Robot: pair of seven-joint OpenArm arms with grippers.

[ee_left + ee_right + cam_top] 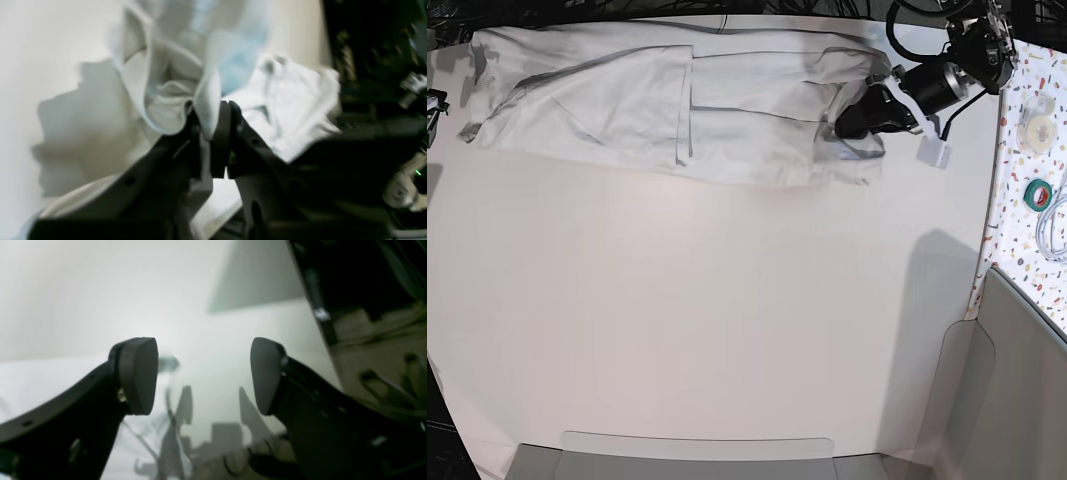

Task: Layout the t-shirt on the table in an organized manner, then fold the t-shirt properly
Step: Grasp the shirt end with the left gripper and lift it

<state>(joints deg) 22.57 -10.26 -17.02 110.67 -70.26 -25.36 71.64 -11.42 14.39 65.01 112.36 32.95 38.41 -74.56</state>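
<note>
I see the t-shirt [677, 100] stretched along the far edge of the desk [727, 320]. My left claw [208, 133] is grasping its corner; my right claw [203, 373] is released, over bare desk.

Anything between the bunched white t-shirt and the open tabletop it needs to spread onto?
Nothing visible. The wrinkled white cloth t-shirt lies along the far edge of the smooth off-white table, with the left gripper shut on its cloth. The tape rolls sit aside on the speckled strip.
</note>
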